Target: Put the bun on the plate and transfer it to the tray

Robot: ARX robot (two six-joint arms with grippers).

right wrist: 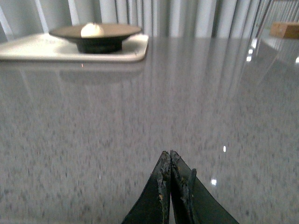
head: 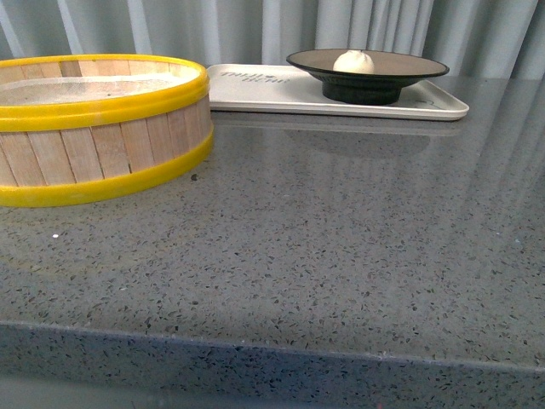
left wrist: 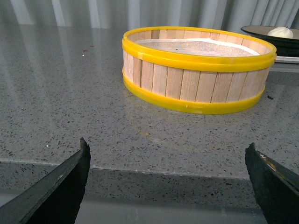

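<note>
On the grey speckled bench (head: 324, 256), our left hand (left wrist: 168, 163) hangs at the near edge with its two dark fingers (left wrist: 70, 179) spread wide and nothing between them. Straight ahead of it, a short way off, stands the round wooden steamer basket (left wrist: 198, 74) with its yellow rims, upright on the bench. Beyond the basket and off to that hand's right, we can just see the black-rimmed plate (left wrist: 275, 39) with the bun (left wrist: 281, 32) on it.

In the front view neither hand shows. There the cream tray (head: 264, 92) lies flat at the back of the bench, just behind the basket's right side, and the plate (head: 400, 66) stands on the tray's right half with the small white bun (head: 353, 61) resting in its tan middle.

Our right hand (right wrist: 170, 163) hovers low over bare bench, fingertips pressed together and holding nothing. The tray (right wrist: 56, 49), plate (right wrist: 112, 31) and bun (right wrist: 92, 30) sit well ahead of it and to its left, well apart from it.
</note>
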